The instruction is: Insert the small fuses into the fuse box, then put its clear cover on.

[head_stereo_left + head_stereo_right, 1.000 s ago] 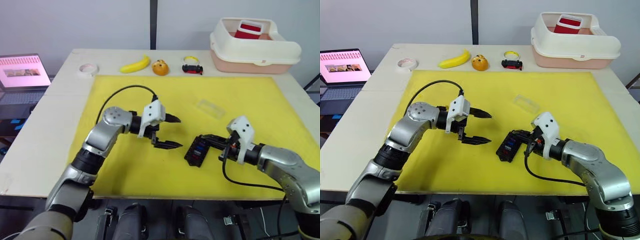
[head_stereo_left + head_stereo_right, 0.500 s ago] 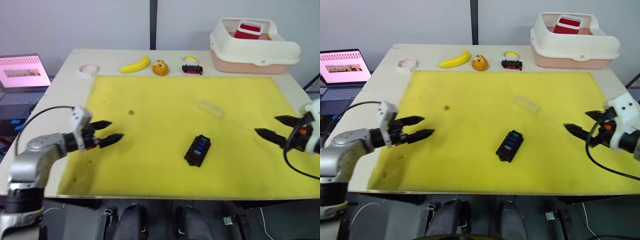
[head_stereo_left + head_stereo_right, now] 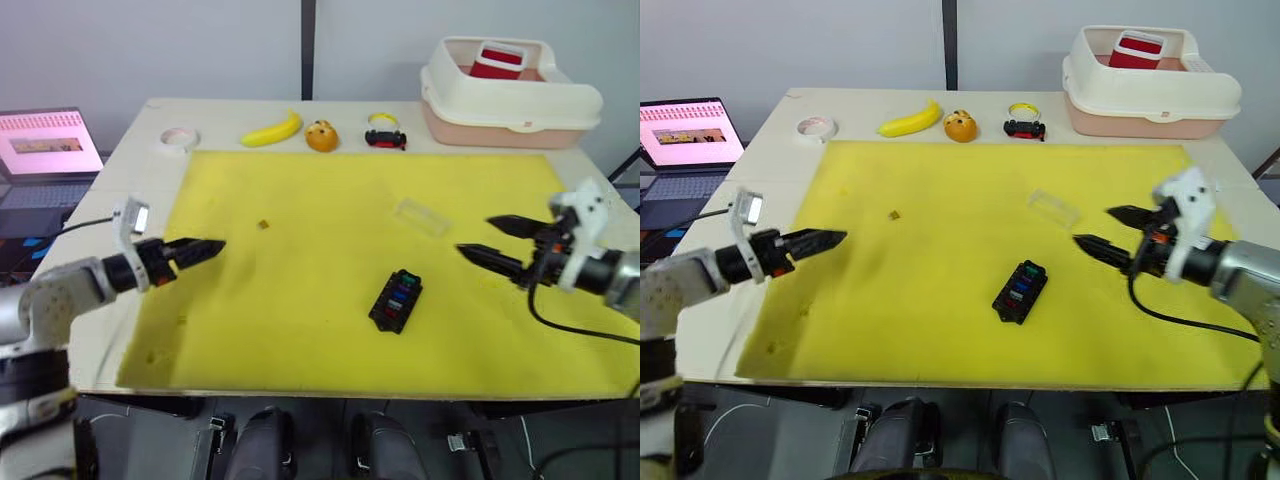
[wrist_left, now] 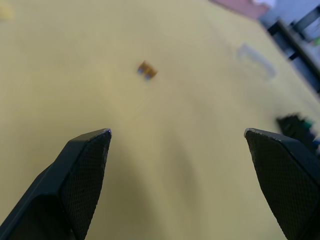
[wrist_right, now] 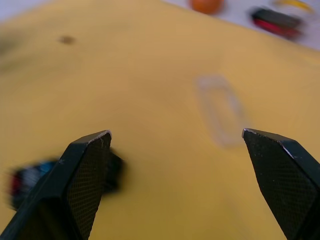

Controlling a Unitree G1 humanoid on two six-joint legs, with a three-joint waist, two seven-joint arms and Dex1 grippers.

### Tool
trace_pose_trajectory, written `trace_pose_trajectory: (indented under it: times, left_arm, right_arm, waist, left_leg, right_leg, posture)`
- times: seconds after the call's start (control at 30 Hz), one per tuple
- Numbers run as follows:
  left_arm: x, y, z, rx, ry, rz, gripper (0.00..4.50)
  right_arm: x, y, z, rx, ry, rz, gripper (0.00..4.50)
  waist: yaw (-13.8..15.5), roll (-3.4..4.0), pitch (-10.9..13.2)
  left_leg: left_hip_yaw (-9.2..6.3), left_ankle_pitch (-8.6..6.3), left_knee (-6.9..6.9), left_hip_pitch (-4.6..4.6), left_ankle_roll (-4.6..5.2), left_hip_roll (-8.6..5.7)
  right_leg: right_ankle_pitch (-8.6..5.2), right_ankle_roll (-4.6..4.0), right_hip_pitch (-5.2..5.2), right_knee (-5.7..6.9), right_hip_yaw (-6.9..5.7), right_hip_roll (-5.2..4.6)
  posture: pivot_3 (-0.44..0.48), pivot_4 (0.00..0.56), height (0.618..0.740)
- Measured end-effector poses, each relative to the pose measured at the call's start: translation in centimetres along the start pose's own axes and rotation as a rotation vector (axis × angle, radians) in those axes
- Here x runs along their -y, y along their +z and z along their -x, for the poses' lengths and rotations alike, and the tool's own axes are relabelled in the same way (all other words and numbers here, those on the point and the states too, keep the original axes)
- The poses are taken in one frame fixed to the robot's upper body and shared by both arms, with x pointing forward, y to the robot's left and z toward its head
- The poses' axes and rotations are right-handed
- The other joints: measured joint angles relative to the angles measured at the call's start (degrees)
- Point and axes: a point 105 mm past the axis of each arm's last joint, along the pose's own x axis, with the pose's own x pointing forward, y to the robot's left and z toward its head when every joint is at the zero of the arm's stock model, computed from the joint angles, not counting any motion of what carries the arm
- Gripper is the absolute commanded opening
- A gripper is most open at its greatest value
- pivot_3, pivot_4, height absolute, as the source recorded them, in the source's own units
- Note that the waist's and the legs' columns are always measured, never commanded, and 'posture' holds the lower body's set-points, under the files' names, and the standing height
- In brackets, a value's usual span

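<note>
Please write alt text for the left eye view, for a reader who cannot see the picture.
On a yellow mat, the black fuse box holds coloured fuses, and the clear cover lies apart behind it. The open right gripper hovers beside the box; the open left gripper hangs over the mat's left edge.
</note>
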Motion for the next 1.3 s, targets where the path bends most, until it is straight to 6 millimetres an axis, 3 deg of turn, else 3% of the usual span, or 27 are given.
trace_pose_trajectory:
  times: [0.3,0.63,1.3]
  left_arm:
    - [-0.8,0.7,-4.8,-0.107,-0.052,0.333,4.5]
    - [-1.8,0.7,-7.2,-0.131,-0.003,0.479,4.5]
    - [-1.4,0.3,-11.0,-0.043,-0.053,0.553,4.5]
  right_arm:
    - [-5.5,1.6,-4.1,0.066,0.211,-0.029,4.45]
    - [-6.9,0.8,-5.9,0.064,0.242,-0.067,4.45]
    - [-6.7,0.4,-6.3,0.057,0.196,-0.071,4.45]
  waist:
    - [0.0,-0.1,0.0]
    - [0.0,-0.11,0.0]
    - [1.6,-0.14,0.0]
  left_leg:
    - [0.07,0.02,-0.01,-0.02,-0.03,-0.07]
    - [0.09,0.02,-0.02,-0.05,-0.04,-0.06]
    - [0.08,0.02,0.05,-0.05,-0.02,-0.09]
  right_leg:
    - [-0.01,0.01,-0.03,-0.05,-0.01,0.04]
    - [-0.01,0.01,-0.08,-0.04,0.0,0.04]
    - [0.0,0.02,-0.03,0.01,-0.01,-0.01]
  posture:
    - [0.0,0.15,0.74]
    - [0.0,0.15,0.74]
    - [0.0,0.15,0.74]
